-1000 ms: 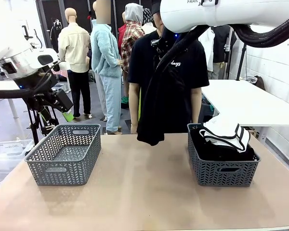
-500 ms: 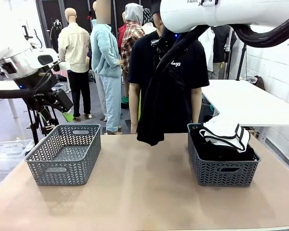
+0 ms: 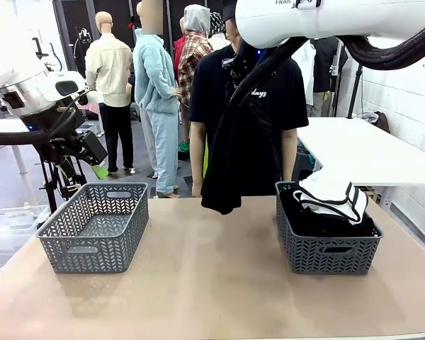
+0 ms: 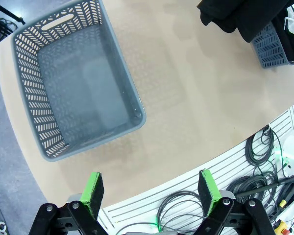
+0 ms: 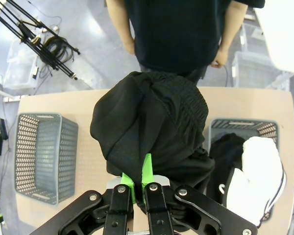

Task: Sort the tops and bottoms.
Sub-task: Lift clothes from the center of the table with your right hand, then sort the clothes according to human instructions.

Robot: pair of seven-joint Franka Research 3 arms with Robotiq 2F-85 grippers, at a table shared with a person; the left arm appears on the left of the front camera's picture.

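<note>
I've got the right gripper (image 5: 137,185) up high, fingers clamped on a bunch of the black garment (image 3: 230,152), so it hangs free above the bench (image 3: 212,283) and clear of both baskets. From the front it dangles mid-bench, hem over the far edge, right in front of the person (image 3: 251,92) standing at 12 o'clock. Looks like a ribbed waistband in the right wrist view, so probably a bottom, can't be sure.

The right basket (image 3: 327,251) at 3 o'clock is the source pile: black clothes plus a white piece with black trim (image 3: 333,195) on top. The left basket (image 3: 95,227) at 9 o'clock is bare inside, likely my drop target.

Left gripper (image 4: 151,192) parked above the near side of the left basket, fingers wide apart, holding nothing.

In the way: the left arm hovers near that basket at 9 o'clock, so carrying the garment over risks brushing it. The hanging cloth could also drag on the basket rim (image 3: 117,185). The person's arms hang close behind the garment.
</note>
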